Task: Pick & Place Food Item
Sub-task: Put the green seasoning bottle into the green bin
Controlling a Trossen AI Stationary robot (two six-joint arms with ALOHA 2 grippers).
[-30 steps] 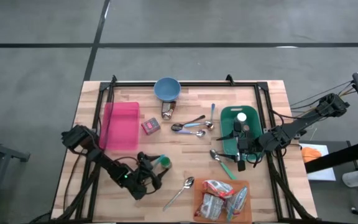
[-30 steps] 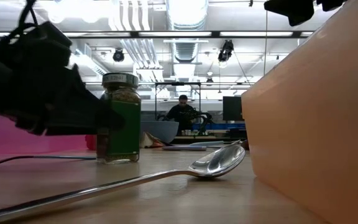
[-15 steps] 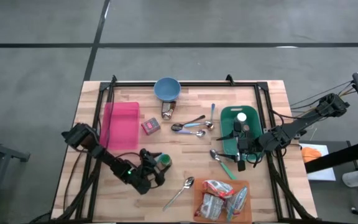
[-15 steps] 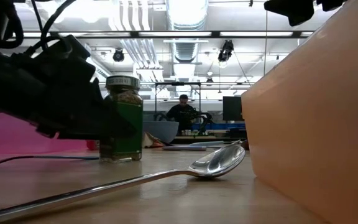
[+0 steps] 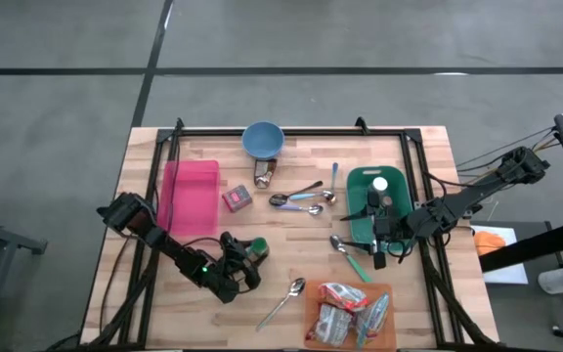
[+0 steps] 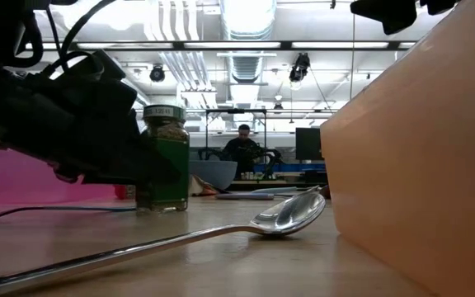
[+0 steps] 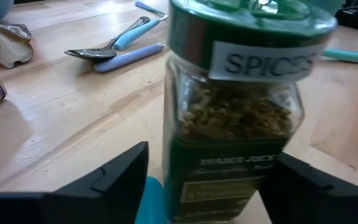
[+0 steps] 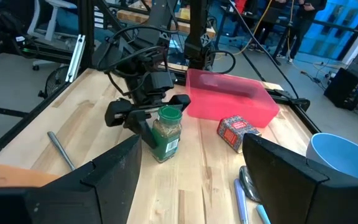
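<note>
The spice jar [image 5: 254, 251] stands upright on the desk [image 5: 428, 156] toward the near left, its long axis vertical, green lid up, just right of the pink bin [image 5: 193, 196] and left of a loose spoon [image 5: 283, 301]. In the left wrist view it fills the gap between the two dark fingers [image 7: 114, 174], one on each flank, so the left gripper [image 5: 239, 266] has the jar squarely between its spread jaws, coming in level from the left. Whether the pads already touch the glass I cannot tell; no lift shows. The coming move, as I judge it, turns on closing square across the jar's body below the lid. The right gripper [image 5: 379, 235], jaws spread and empty, waits well apart over the green tray [image 5: 360, 181].
</note>
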